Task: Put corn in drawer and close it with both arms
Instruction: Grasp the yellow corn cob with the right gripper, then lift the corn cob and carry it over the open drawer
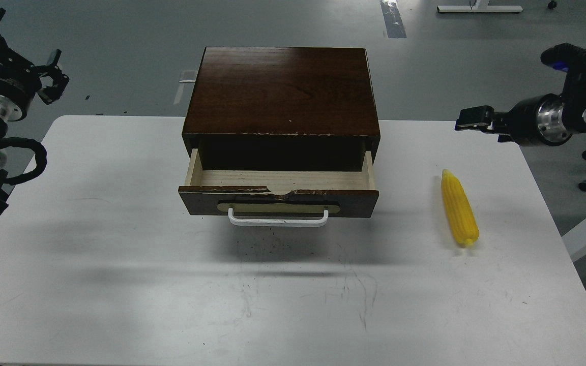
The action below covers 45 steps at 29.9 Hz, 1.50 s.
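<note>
On the white table sat a dark brown box, and its drawer was pulled part way out. You could see pale wood inside it, and nothing lay in there. A white handle stuck out at the front.

The corn lay flat on the table, well off to the right of the drawer, touching nothing. Its long side ran from far to near, and it leaned a little to the right at the near end. The pointy tip pointed away, toward the far edge. The fat end was nearer to me.

The right gripper hung in the air above and beyond the corn, holding nothing. It looked small and dark from there, so I could not tell if its fingers were spread or pressed. The left gripper was up high at the far left, well away from the box. Its fingers looked spread, with nothing between them.

What could go wrong? The corn was round and looked smooth, so a bad grab might make it roll or slip away. The drawer gap was not deep, so the corn might catch on the box. A push on one side only might turn the box
</note>
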{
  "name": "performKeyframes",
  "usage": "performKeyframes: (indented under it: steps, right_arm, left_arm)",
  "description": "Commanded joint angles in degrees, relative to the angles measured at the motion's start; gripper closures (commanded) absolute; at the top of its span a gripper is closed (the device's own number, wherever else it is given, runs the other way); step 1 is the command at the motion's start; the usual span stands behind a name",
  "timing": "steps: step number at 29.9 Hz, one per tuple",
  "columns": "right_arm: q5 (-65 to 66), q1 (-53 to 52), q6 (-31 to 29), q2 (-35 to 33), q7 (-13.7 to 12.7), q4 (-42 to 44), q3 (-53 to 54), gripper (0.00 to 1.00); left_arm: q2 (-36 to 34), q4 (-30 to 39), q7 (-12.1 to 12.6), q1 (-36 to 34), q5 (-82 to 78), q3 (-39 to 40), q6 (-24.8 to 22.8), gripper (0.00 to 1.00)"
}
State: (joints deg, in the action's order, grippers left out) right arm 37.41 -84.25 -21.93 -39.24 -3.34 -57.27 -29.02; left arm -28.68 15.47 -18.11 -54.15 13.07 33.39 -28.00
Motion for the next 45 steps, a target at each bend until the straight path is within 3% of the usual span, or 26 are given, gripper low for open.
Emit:
performKeyframes:
  steps: [1, 19, 22, 27, 28, 29, 30, 36, 45]
  right_arm:
    - [0.3, 2.8, 0.0, 1.6, -0.6, 0.5, -0.3, 0.0]
    - [2.1, 12.5, 0.7, 7.4, 0.0, 3.7, -0.4, 0.03]
    - [2.1, 12.6, 0.6, 7.6, 0.2, 3.4, -0.4, 0.12]
    - [4.2, 12.5, 0.5, 6.5, 0.4, 3.3, -0.5, 0.44]
    - [4.5, 12.4, 0.4, 6.2, 0.6, 3.0, -0.5, 0.53]
    - [4.6, 12.4, 0.4, 5.5, 0.7, 3.0, -0.4, 0.7]
    - [4.7, 12.4, 0.4, 5.1, 0.7, 3.0, -0.4, 0.75]
    - [4.3, 10.6, 0.4, 3.6, 0.7, 2.8, 0.3, 0.78]
    - [7.3, -8.0, 0.0, -0.4, 0.7, -1.2, 0.3, 0.83]
  left_arm:
    - [-0.3, 0.0, -0.1, 0.0, 0.0, 0.0, 0.0, 0.02]
    - [-0.5, 0.0, -0.5, 2.8, 0.2, 0.1, 0.0, 0.02]
    - [-0.9, 0.0, -0.5, 2.9, 0.2, 0.1, 0.0, 0.02]
    - [-1.5, 0.0, -0.6, 3.1, 0.2, 0.1, 0.0, 0.02]
    - [-1.6, 0.0, -0.6, 3.2, 0.2, 0.1, 0.0, 0.02]
    - [-1.9, 0.0, -0.6, 3.6, 0.2, 0.1, 0.0, 0.02]
    - [-2.3, -0.1, -0.6, 3.9, 0.2, 0.1, 0.0, 0.02]
    - [-3.8, 0.0, -0.7, 4.6, 0.3, 0.1, 0.0, 0.02]
    - [-4.5, 0.0, -0.5, 5.0, -0.2, 0.1, 0.0, 0.02]
